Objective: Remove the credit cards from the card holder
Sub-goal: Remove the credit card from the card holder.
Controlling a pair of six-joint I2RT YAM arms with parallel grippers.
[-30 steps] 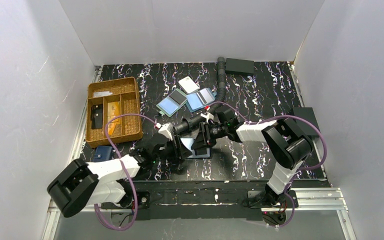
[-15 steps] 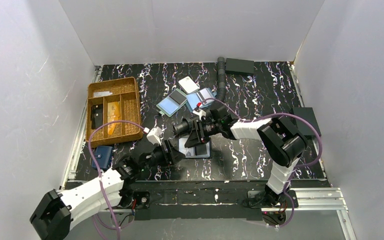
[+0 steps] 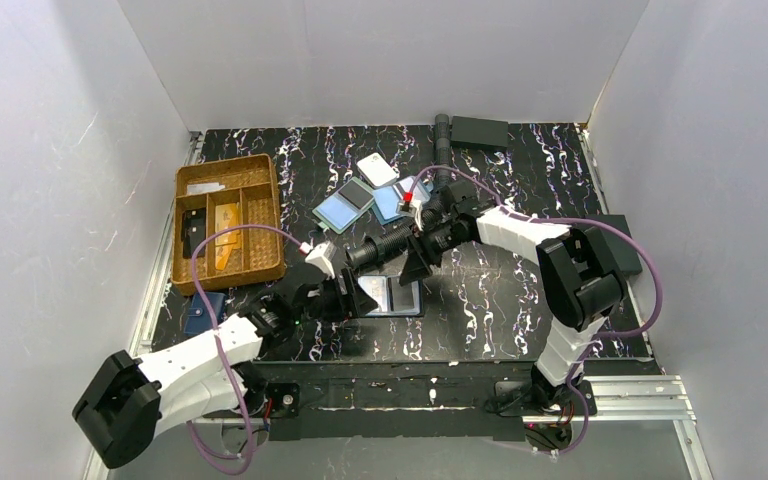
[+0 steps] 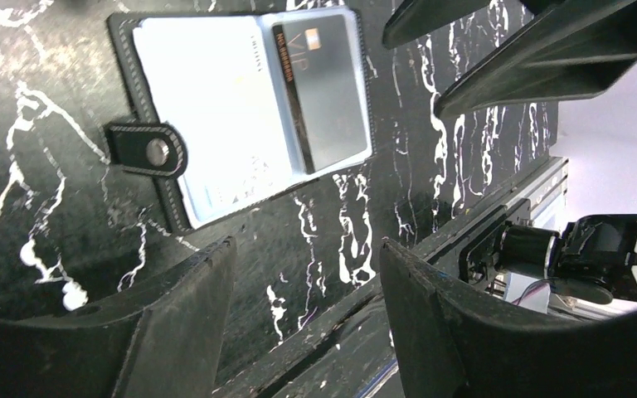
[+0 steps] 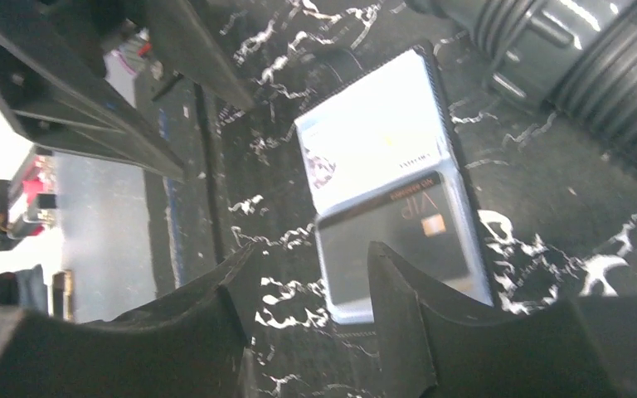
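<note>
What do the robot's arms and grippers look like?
The left arm and right arm have white shells and chunky black joints, each trailed by a looping purple cable. The left gripper and right gripper are black, with two wedge-shaped fingers.

Reads "VIP" in pale letters on the grey card (image 4: 328,99) tucked in one half of the open card holder (image 4: 145,151). Reads "NO" at the start of the dark stripe along that card's edge, then digits too small to make out. Faint small print on the pale half beside it, unreadable.
</note>
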